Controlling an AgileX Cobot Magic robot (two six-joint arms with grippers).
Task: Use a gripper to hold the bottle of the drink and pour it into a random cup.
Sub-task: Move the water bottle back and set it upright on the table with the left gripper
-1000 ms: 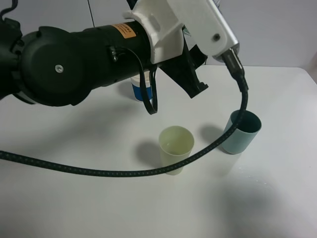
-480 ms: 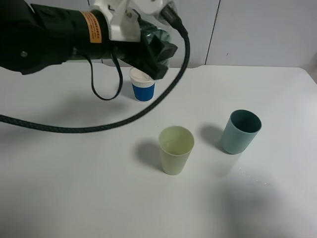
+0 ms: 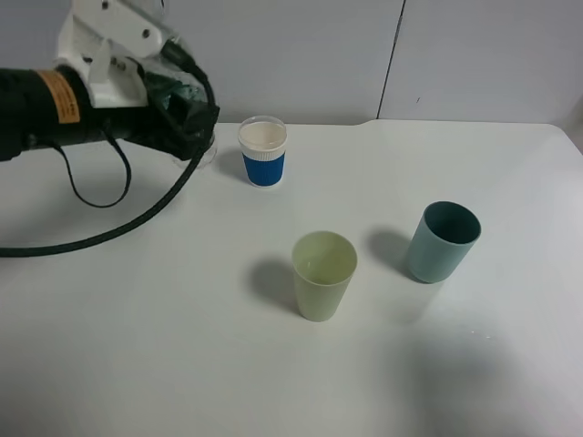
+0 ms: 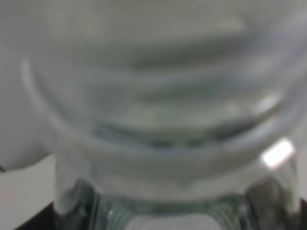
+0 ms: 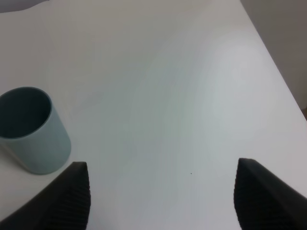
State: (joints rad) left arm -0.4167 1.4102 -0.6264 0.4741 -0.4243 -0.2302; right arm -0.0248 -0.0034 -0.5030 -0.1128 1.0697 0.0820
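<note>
My left tool (image 3: 187, 123) grips the small clear plastic bottle with green label (image 3: 182, 91) over the tabletop's (image 3: 182, 364) far-left corner, well apart from the tall pale yellow-green plastic cup (image 3: 323, 275). My right tool (image 5: 160, 196) hangs wide open, empty, beside the teal cup (image 5: 29, 129).

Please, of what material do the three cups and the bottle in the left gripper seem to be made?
The pale yellow-green cup and teal cup look like matte, slightly translucent plastic. The blue cup with its white rim could be plastic or paper; I cannot tell. The bottle is clear, glossy and ribbed, probably thin plastic.
</note>
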